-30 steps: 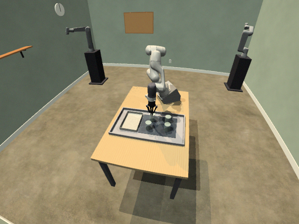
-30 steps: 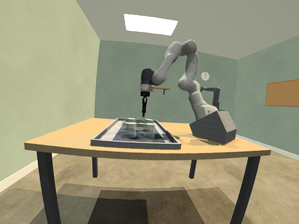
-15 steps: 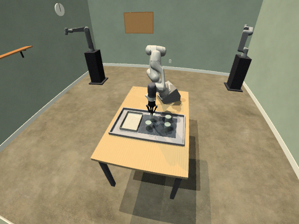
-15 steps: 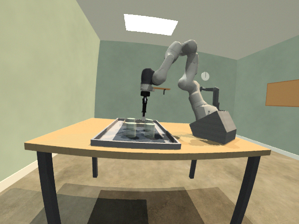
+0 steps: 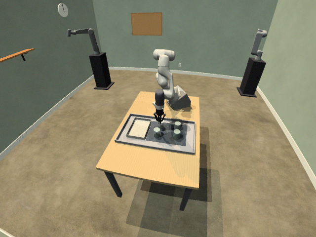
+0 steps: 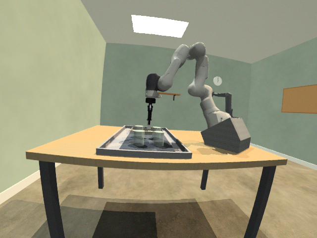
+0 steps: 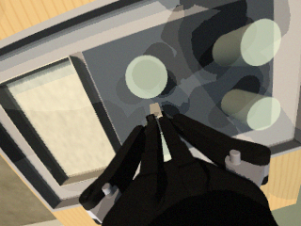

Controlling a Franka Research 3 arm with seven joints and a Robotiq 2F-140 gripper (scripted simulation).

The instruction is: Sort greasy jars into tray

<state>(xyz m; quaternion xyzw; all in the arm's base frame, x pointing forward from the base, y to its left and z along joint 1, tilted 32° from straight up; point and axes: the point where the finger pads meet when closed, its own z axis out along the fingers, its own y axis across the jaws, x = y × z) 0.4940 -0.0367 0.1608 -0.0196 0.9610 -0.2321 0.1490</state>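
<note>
Four pale glass jars stand mouth down on the dark drying mat (image 5: 166, 141) (image 7: 113, 52). In the exterior view they show as a near left jar (image 6: 138, 137), a near right jar (image 6: 158, 138), a far left jar (image 6: 138, 127) and a far right jar (image 6: 156, 128). My gripper (image 5: 159, 123) (image 6: 148, 125) (image 7: 155, 109) is shut and empty. It points straight down, low between the two jars nearest the tray. Its tips almost touch one of these jars (image 5: 156, 130) (image 7: 146, 76); my hand hides the other in the wrist view. The tray (image 5: 138, 128) (image 7: 52, 122) beside the mat is empty.
Two more jars (image 5: 177, 124) (image 5: 177, 132) (image 7: 259, 42) (image 7: 262, 113) stand on the mat's side away from the tray. Mat and tray lie on the rimmed steel top (image 5: 190, 138) (image 6: 143, 152) on a wooden table (image 5: 150, 165). The robot's base (image 5: 179, 100) (image 6: 226, 137) stands behind it.
</note>
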